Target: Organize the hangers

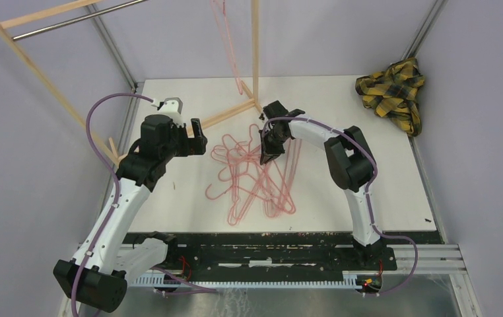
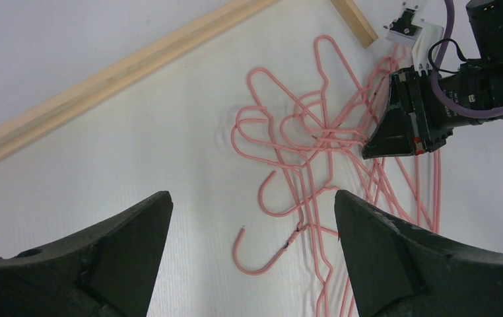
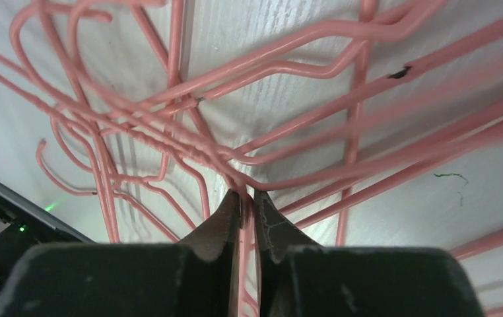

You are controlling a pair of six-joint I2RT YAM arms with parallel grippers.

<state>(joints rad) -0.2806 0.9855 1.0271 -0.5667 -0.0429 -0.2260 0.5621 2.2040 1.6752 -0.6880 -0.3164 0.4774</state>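
My R claw (image 3: 247,196) is pinched nearly shut on one wire where the hangers (image 1: 252,178) cross, at far end of the tangled pile, mid table (image 1: 381,165). My L claw (image 2: 250,195) is wide open w/ nothing in it, hovering just left of pile. One more hanger (image 1: 228,46) hangs by the rack (image 1: 255,46) post at back.

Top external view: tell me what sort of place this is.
Probably a robot lab test cell: a white table boxed in by plain walls, the left arm and right arm bolted to a rail at its near edge, staged hangers and a wooden rack.
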